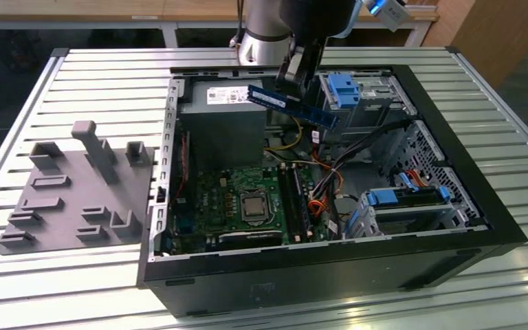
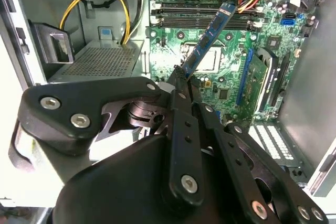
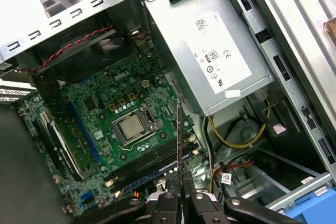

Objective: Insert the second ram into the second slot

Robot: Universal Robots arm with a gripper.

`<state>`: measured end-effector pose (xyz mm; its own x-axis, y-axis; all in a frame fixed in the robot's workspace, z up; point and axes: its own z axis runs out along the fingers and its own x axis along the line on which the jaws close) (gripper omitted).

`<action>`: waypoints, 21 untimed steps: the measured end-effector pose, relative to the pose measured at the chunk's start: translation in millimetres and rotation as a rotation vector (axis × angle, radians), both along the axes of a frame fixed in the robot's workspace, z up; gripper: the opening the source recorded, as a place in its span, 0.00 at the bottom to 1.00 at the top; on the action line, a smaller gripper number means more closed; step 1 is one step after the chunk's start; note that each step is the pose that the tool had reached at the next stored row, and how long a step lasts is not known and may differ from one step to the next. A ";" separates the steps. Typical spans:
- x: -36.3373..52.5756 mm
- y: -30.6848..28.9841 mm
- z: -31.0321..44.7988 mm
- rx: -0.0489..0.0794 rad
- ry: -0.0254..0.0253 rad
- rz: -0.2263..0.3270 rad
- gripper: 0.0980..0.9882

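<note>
The second ram (image 1: 293,108) is a thin blue stick with a white label. It hangs tilted in the air over the open computer case (image 1: 447,172), above the power supply's edge. My gripper (image 1: 289,84) is shut on its upper edge. In the second wrist view the ram (image 2: 209,35) sticks out past my gripper (image 2: 182,78) toward the motherboard. In the first wrist view the ram (image 3: 180,135) shows edge-on as a thin line rising from my gripper (image 3: 181,191). The dark memory slots (image 1: 291,194) (image 2: 199,17) (image 3: 144,163) lie on the green motherboard beside the processor socket (image 1: 248,206), well below the stick.
A grey power supply (image 1: 223,117) fills the case's far corner. Blue drive-bay clips (image 1: 345,89) (image 1: 397,197) sit on the exterior view's right. Orange, yellow and black cables (image 1: 324,175) run near the slots. A grey fixture plate (image 1: 71,192) lies on the slatted table (image 1: 90,89) at the left.
</note>
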<state>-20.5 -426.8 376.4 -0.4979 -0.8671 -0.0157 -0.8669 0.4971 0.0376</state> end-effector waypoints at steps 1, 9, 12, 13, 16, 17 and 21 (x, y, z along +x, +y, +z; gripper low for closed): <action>0.0 0.0 0.0 0.000 0.0000 -0.006 0.04; 0.0 0.0 0.0 0.000 0.0000 -0.043 0.04; 0.0 0.0 0.0 0.000 0.0000 -0.055 0.04; 0.0 0.0 0.0 0.000 0.0000 -0.060 0.04; 0.0 0.0 0.0 0.000 0.0000 -0.073 0.04; 0.0 0.0 0.0 0.000 0.0000 -0.077 0.04; 0.0 0.0 0.0 0.000 0.0000 -0.094 0.04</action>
